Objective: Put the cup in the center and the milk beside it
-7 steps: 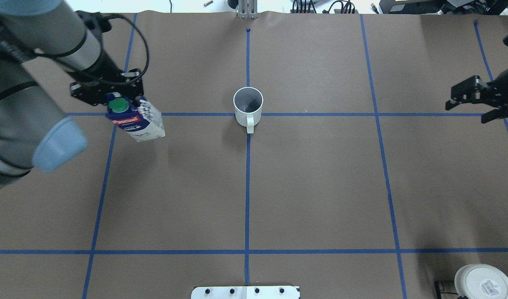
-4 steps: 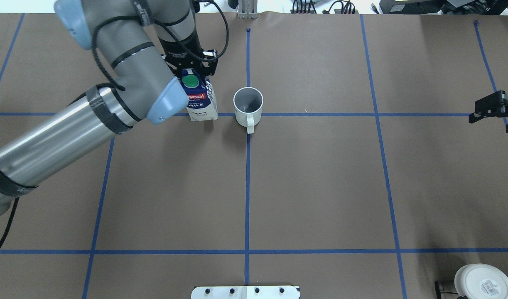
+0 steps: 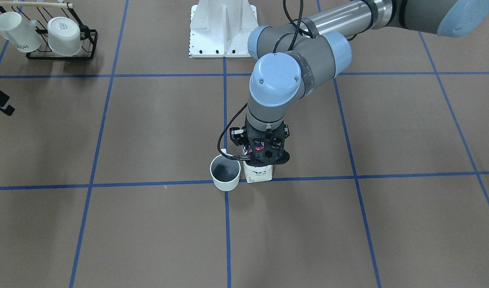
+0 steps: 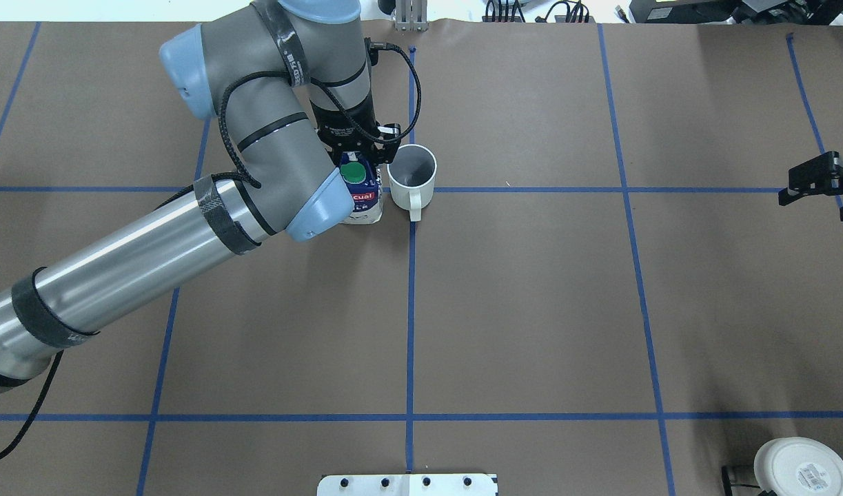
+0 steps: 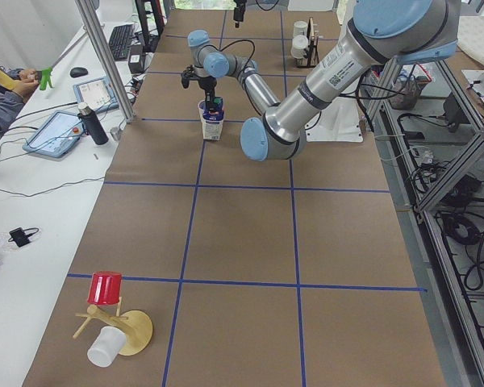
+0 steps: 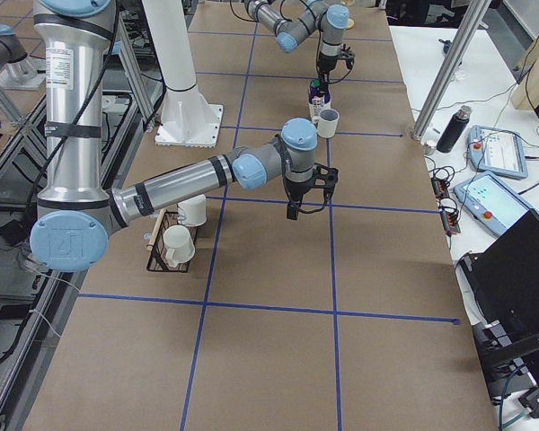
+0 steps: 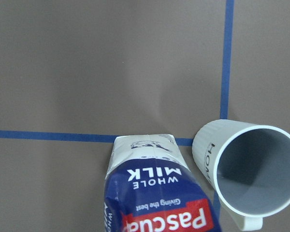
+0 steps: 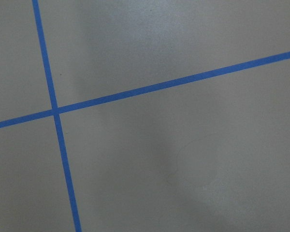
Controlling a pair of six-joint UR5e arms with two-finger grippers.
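Left gripper (image 4: 354, 157): pinched onto the top of the milk (image 4: 363, 201), which is held upright beneath it.
Cup (image 4: 412, 176): seen just right of this gripper, beside the milk.
Right gripper (image 4: 817, 180): fingers spread, nothing held, well apart from the cup.

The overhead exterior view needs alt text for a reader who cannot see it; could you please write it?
The left gripper holds a blue-and-white milk carton upright, close beside a white cup standing where two blue tape lines cross on the brown table. The right gripper sits empty at the right edge.
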